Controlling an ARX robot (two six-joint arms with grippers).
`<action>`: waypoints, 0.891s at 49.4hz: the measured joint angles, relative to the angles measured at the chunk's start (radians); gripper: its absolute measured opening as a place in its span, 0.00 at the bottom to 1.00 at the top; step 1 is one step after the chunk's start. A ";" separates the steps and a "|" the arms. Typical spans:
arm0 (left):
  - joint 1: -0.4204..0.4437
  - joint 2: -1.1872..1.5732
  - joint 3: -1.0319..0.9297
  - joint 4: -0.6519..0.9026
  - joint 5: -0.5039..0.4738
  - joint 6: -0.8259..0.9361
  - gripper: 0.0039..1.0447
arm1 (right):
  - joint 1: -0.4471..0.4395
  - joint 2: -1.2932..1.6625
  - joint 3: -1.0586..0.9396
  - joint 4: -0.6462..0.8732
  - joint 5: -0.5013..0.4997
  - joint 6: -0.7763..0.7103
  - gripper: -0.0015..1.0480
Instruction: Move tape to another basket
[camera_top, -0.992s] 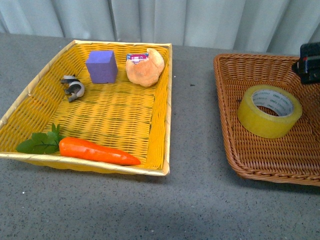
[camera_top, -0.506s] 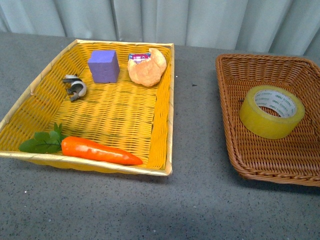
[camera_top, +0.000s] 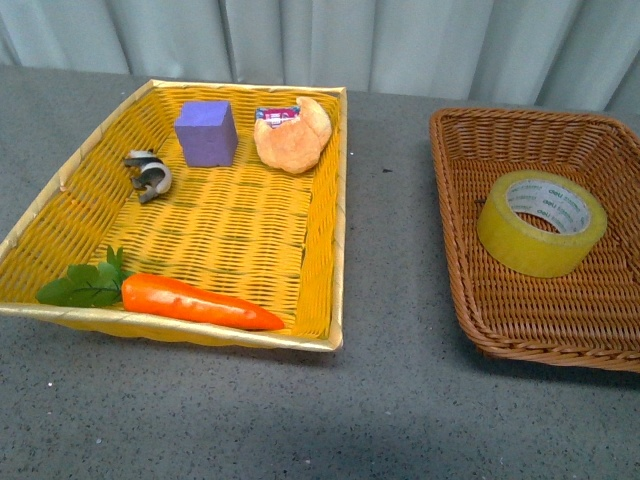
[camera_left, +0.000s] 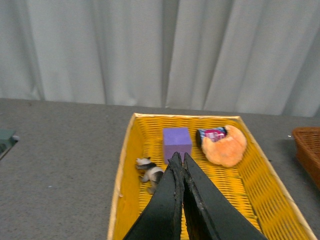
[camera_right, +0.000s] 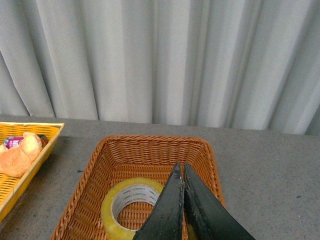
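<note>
Right end effector (camera_right: 184, 172), fingers pressed together, empty, above brown woven wicker basket (camera_right: 95, 165); yellow translucent tape roll (camera_right: 131, 206) lies flat just below/beside its tips. Left end effector (camera_left: 180, 161) likewise closed, empty. Bare grey surface (camera_top: 385, 230) btwn baskets.

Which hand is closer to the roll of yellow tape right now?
Right. The right hand, closed and empty, hangs over the brown wicker basket beside the tape. The left hand, also closed, is over the yellow basket, away from the tape.

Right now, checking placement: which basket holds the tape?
The brown wicker basket on the right holds the tape; the yellow basket doesn't.
</note>
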 joint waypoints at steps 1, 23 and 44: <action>0.009 -0.011 -0.006 -0.005 0.021 0.000 0.04 | 0.000 -0.017 -0.007 -0.010 0.000 0.000 0.01; 0.051 -0.224 -0.139 -0.094 0.042 0.000 0.04 | 0.000 -0.339 -0.101 -0.243 -0.001 0.002 0.01; 0.051 -0.511 -0.148 -0.342 0.042 0.000 0.04 | 0.000 -0.628 -0.130 -0.492 -0.001 0.002 0.01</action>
